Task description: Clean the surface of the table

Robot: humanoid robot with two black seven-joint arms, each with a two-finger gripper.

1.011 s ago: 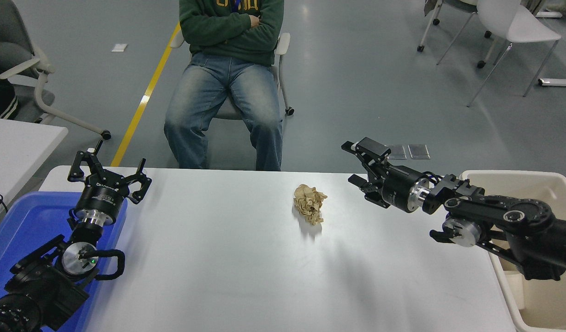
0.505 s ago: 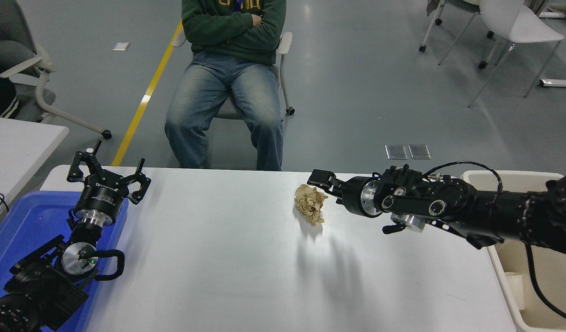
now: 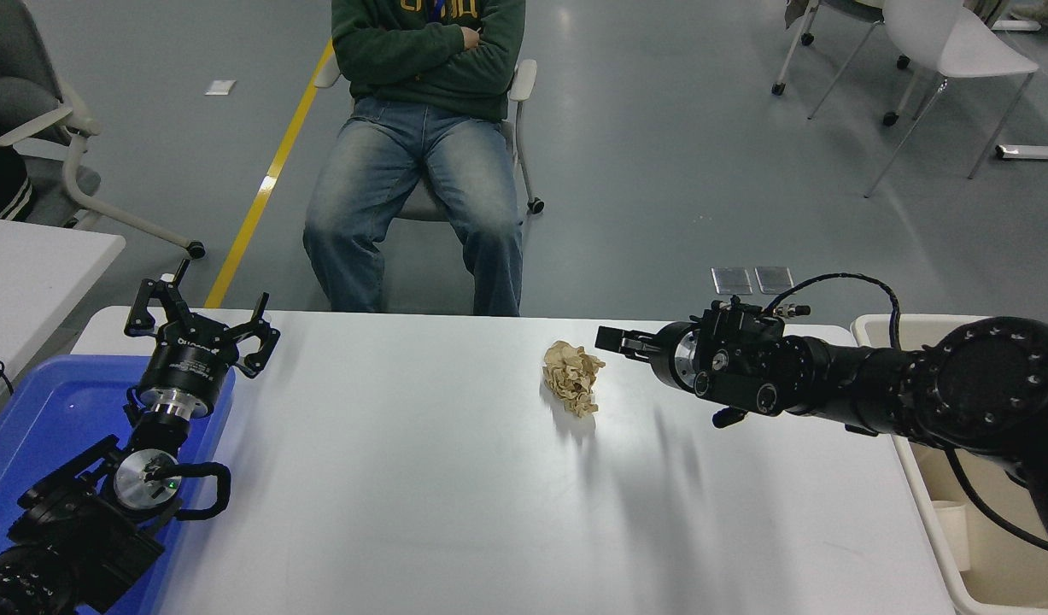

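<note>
The white table surface [image 3: 404,495] carries one crumpled tan paper wad [image 3: 573,378], lying right of the middle near the far edge. My right gripper [image 3: 619,338] reaches in from the right, above the tabletop and pointing left and down. Its tip hangs just right of the wad with a small gap between them, touching nothing. From this side angle I cannot make out whether it is open or shut. My left gripper [image 3: 201,314] is parked at the lower left over the tray's far corner, open and empty.
A blue tray [image 3: 37,410] sits at the table's left end under the left arm. A beige bin [image 3: 1002,555] stands past the right edge, partly under the right arm. A person [image 3: 425,128] sits at the far side with arms folded. Chairs stand at the back.
The right arm swung left and down toward the wad with its wrist rolling, reached the wad's right edge, then drew back slightly right. The wad and left arm have not moved.
</note>
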